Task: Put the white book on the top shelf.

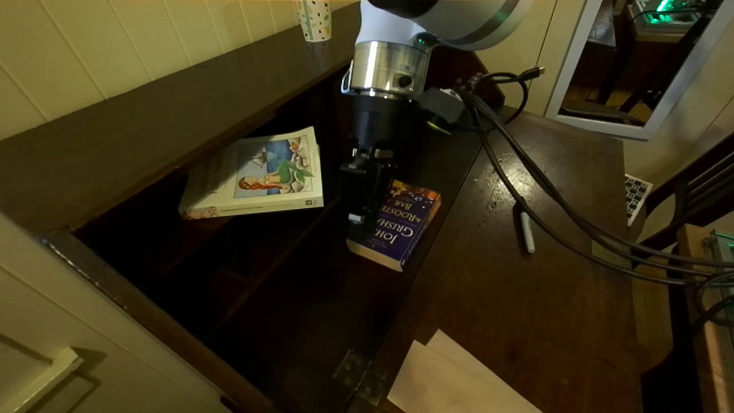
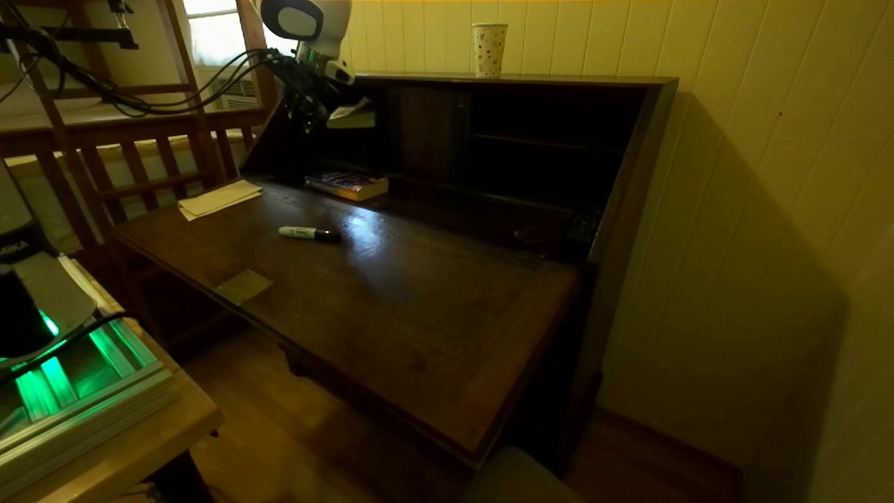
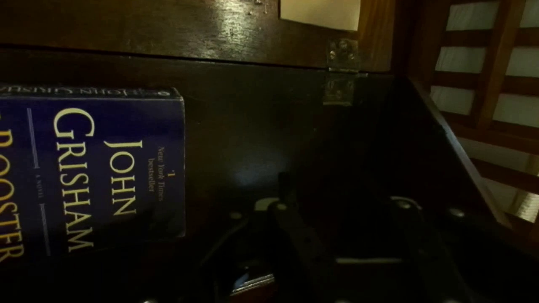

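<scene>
The white book (image 1: 269, 172), with its blue-green mermaid picture facing up, lies at a slant on the top shelf (image 1: 200, 238) of the dark wooden bookcase, its near end jutting past the shelf front. It also shows in an exterior view (image 2: 353, 119), partly dark, inside the end recess. My gripper (image 1: 362, 221) is beside the white book, apart from it, in front of the recess; it also shows in an exterior view (image 2: 307, 124). In the wrist view my fingers (image 3: 341, 200) stand apart with nothing seen held between them. The white book cannot be made out there; that area is very dark.
The dark blue book (image 1: 395, 229) lies on the desk surface (image 1: 516, 321) below my gripper. A marker (image 1: 527, 232) and folded paper (image 1: 453, 378) lie on the desk. A patterned cup (image 1: 315, 22) stands on the bookcase top. The end board (image 1: 155, 321) bounds the recess. Cables (image 1: 550, 195) hang from my arm.
</scene>
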